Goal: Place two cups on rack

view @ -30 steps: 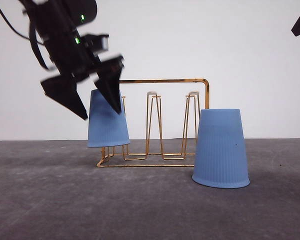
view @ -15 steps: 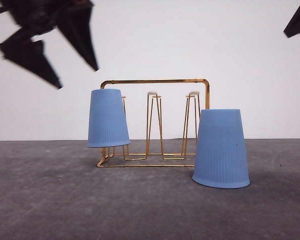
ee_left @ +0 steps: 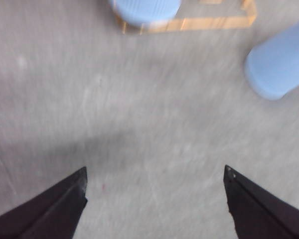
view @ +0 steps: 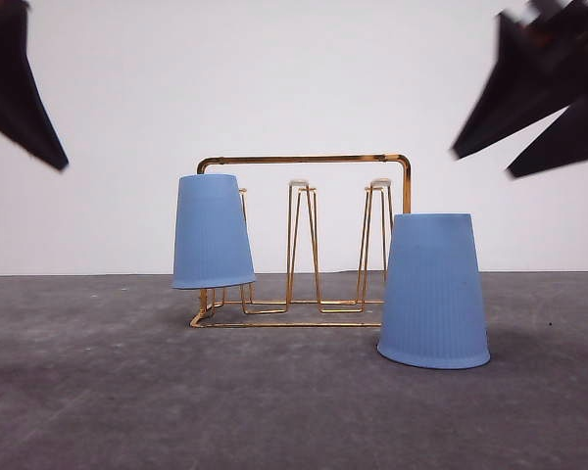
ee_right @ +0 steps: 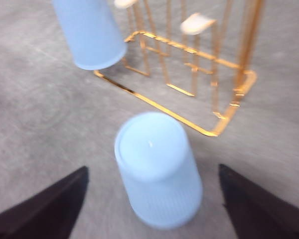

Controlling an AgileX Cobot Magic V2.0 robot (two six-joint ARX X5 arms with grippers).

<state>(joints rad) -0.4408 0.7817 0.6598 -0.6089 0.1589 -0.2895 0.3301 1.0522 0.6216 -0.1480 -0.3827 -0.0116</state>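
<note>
Rack (view: pixel 304 241): gold wire, standing mid-surface toward the far side; handle frame across the top, white-tipped prongs upright.
Hung cup (view: pixel 212 232): upside down over the rack's left prong, rim clear of the surface, leaning slightly.
Free cup (view: pixel 432 291): upside down on the surface, just right of the rack and nearer than it; it overlaps the rack's right post in the front view, and the right wrist view shows it beside the base corner (ee_right: pixel 228 124), whether touching is unclear.
Open room: bare grey surface (view: pixel 127 392) across the whole near side and to the left of the rack; the middle and right prongs carry nothing.
Edges: far edge of the surface meets a white wall (view: pixel 274 78).
Left end effector (ee_left: pixel 154 199): high at the far left in the front view; fingers (ee_left: pixel 55 209) spread wide, holding and touching nothing, bare surface between them.
Right end effector (ee_right: pixel 152 199): high at the right in the front view; fingers (ee_right: pixel 259 204) spread wide, holding nothing, with the free cup seen between them below, not touched.
</note>
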